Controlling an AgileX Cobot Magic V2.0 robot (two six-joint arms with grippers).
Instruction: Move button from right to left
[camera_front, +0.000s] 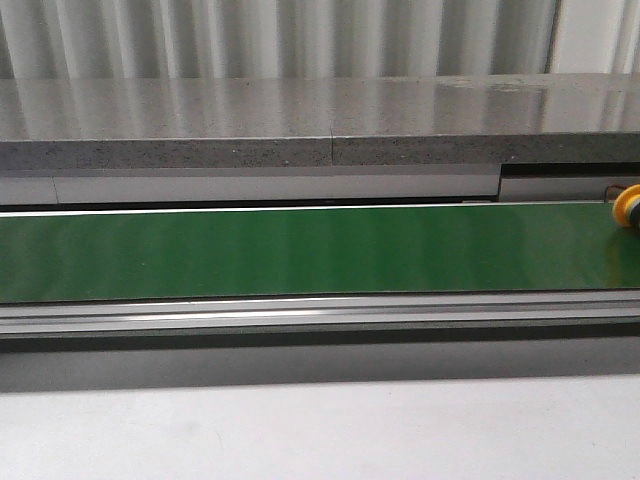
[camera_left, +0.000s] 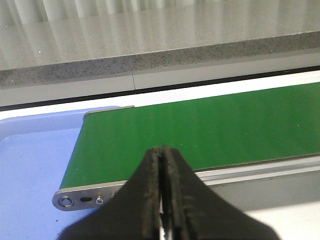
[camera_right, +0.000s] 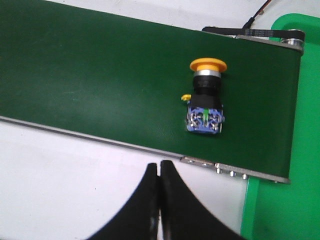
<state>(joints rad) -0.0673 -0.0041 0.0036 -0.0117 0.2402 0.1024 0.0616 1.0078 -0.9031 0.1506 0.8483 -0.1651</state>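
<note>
One button (camera_right: 205, 97) is all there is to watch, and it lies on its side on the green conveyor belt (camera_right: 100, 75), near the belt's right end, its yellow mushroom head turned toward the far edge and its blue-and-clear contact block toward the near one. Black collar sits between the two, plain to see from the right wrist. Out front, only a sliver of that yellow head (camera_front: 629, 206) peeks in at the far right edge of the belt (camera_front: 300, 250), so the piece sits about as far right as the front camera reaches. Right hand (camera_right: 160, 172) hangs over the pale counter (camera_right: 75, 180) on the near side of the belt rail, its black fingers pressed together with nothing between them, apart from the button. A green tray (camera_right: 295, 150) lies just past the belt's right end. Over on the other side, the left hand (camera_left: 162, 159) is likewise pinched closed and empty, poised above the belt's left end (camera_left: 200, 130), where a blue tray (camera_left: 30, 170) sits beside the roller. Behind the belt runs a grey speckled ledge (camera_front: 300, 120).
</note>
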